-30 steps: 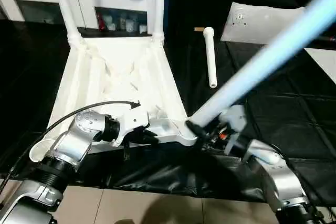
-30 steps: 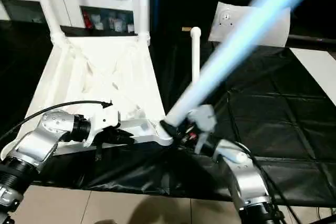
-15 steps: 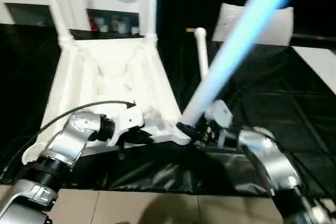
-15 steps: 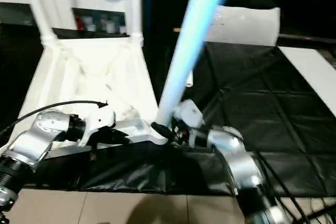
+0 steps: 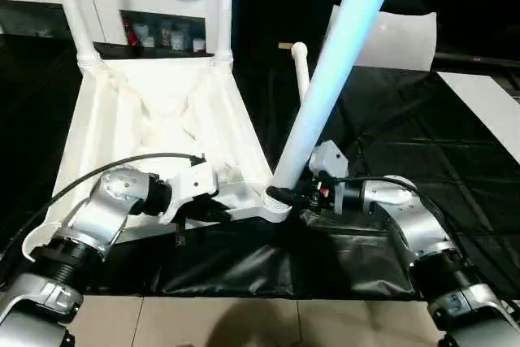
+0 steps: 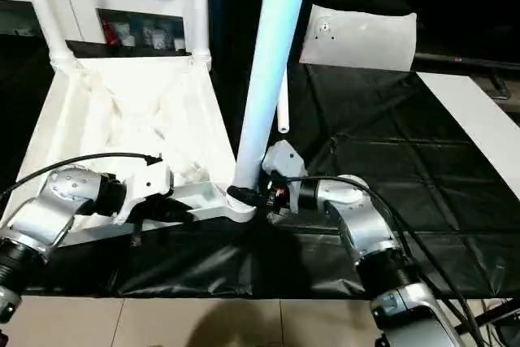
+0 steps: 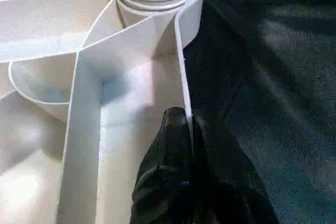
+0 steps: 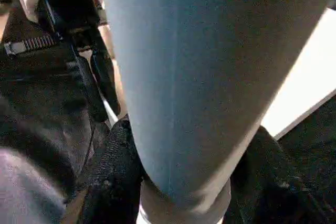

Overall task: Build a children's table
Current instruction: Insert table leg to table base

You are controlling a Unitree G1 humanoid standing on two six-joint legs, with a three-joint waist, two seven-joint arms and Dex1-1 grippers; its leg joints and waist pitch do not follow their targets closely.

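Left claw (image 5: 218,210) pinches the near rim of the upturned tabletop (image 5: 162,111), its fingers pressed together on the thin wall just beside the near-right corner socket (image 5: 276,205); the left wrist view shows a black finger (image 7: 176,129) on each side of that wall. The tabletop lies ribbed side up on the worktop (image 5: 422,144), with two legs (image 5: 69,6) already standing in its far corners. To the right, the right claw (image 5: 286,197) grips the foot of a third leg (image 5: 333,79), fingers closed around it right at the socket, and the leg stands nearly upright, leaning a little to the right.

The step in hand looks like seating this third leg. Next it likely wants straightening and twisting or pressing home while the left claw steadies the rim; whether it is fully seated I cannot tell. A fourth leg (image 5: 301,67) lies loose farther back, near the tabletop's right edge.

Black sheeting covers the worktop, creased at the near edge, with pale tiled floor (image 5: 203,323) below. A white cabinet (image 5: 106,2) stands behind, and a white pillow-like slab (image 5: 398,34) lies at the far right.
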